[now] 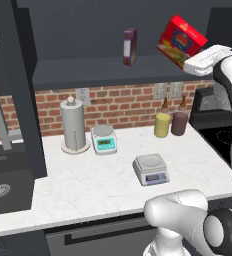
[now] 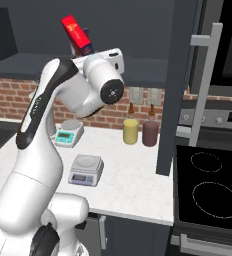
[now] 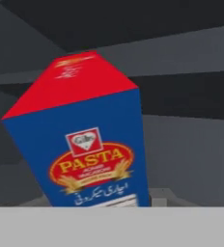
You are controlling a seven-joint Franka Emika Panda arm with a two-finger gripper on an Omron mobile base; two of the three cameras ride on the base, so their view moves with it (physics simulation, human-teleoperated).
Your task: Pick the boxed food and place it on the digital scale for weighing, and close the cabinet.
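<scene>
Overhead, flat red cardboard boxed food point(image 1: 180, 40) between clamped fingers point(image 1: 187, 62).

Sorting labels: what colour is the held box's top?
Red top on the boxed food; hand view.

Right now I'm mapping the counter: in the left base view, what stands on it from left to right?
Grey paper towel holder → teal-and-white round-platform scale → grey square-platform digital scale → yellow squeeze bottle → dark maroon squeeze bottle.

Even, dim rendering — soft, slightly blurred.
</scene>
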